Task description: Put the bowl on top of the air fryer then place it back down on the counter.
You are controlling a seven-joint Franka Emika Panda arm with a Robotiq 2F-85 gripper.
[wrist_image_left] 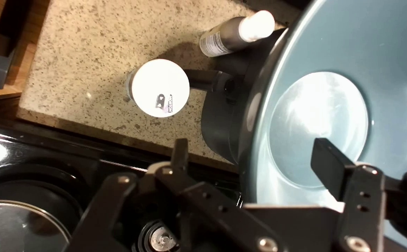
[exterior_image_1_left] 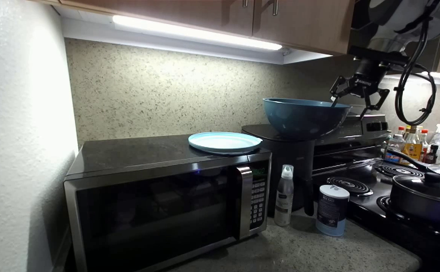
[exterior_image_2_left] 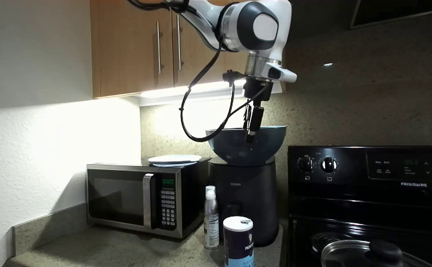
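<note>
The large teal-blue bowl (exterior_image_1_left: 303, 120) sits upright on top of the black air fryer (exterior_image_1_left: 286, 162), as both exterior views show. In the wrist view the bowl (wrist_image_left: 392, 56) fills the right side, and part of the air fryer (wrist_image_left: 219, 122) shows below its rim. My gripper (exterior_image_1_left: 348, 108) is open, pointing down at the bowl's stove-side rim. In the wrist view its fingers (wrist_image_left: 252, 148) are wide apart, one over the bowl's inside and one outside the rim, with nothing held. The grey speckled counter (exterior_image_2_left: 90, 252) lies below, and also shows in the wrist view (wrist_image_left: 84, 70).
The microwave (exterior_image_2_left: 127, 200) stands beside the air fryer with a pale-blue plate (exterior_image_1_left: 225, 141) on top. A spray can (exterior_image_1_left: 284, 196) and a salt canister (exterior_image_1_left: 332, 211) stand before the air fryer. The stove (exterior_image_2_left: 334, 185) adjoins, with a lidded pot (exterior_image_1_left: 428, 192). Cabinets (exterior_image_2_left: 134, 48) hang above.
</note>
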